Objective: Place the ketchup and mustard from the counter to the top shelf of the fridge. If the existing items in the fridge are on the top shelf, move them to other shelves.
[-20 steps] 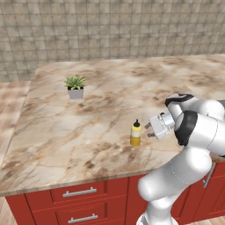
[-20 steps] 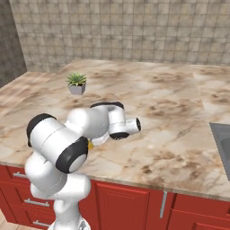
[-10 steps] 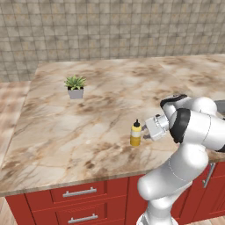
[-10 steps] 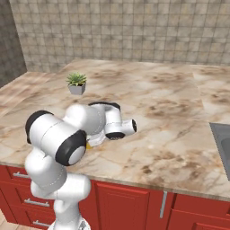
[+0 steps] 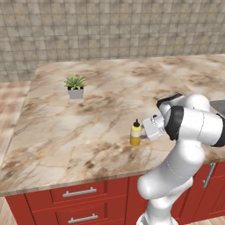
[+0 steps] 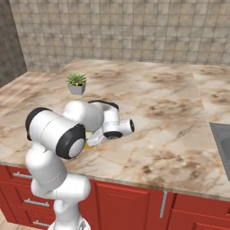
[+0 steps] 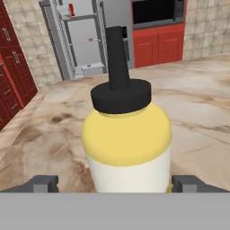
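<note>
The arm bends low over the counter [image 5: 88, 132], near its front edge. Its gripper [image 7: 115, 183] points sideways at the mustard [image 5: 135, 133], fingers wide apart on either side of the upright bottle, not squeezing.

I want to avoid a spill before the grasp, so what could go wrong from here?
The open gripper brackets the mustard, which stands upright and is small. If one finger touches first, the bottle could tip or slide on the counter. The arm approaches from the side, so pushing further may shove the bottle away.
</note>
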You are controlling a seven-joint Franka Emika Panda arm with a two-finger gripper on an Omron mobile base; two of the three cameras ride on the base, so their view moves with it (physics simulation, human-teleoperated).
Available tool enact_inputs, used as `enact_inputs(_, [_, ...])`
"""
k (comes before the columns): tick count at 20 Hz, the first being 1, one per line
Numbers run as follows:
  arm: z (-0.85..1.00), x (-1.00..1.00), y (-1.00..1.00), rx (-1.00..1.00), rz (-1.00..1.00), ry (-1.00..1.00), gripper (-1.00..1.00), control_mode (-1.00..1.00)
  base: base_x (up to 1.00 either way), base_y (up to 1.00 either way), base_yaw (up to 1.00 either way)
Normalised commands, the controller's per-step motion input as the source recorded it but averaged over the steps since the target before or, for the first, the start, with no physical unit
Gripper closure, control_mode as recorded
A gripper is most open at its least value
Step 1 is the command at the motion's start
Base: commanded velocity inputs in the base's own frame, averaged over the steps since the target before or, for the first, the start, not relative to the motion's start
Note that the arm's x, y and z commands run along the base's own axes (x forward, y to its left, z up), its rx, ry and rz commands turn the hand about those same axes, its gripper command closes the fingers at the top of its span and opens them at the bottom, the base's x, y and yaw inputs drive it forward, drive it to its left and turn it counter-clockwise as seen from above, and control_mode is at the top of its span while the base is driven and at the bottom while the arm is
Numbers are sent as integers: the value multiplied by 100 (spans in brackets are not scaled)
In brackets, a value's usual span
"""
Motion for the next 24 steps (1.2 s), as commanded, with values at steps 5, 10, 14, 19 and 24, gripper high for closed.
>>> enact_inputs(5, [0, 6, 1, 0, 0, 0, -100, -100, 0, 0, 0])
enact_inputs(10, [-3, 0, 10, 0, 0, 0, -100, -100, 0, 0, 0])
enact_inputs(14, [-8, 0, 22, 1, 0, 0, -100, -100, 0, 0, 0])
enact_inputs(19, [-7, 0, 20, 2, 0, 0, -100, -100, 0, 0, 0])
enact_inputs(24, [-1, 1, 5, 0, 0, 1, 100, -100, 0, 0, 0])
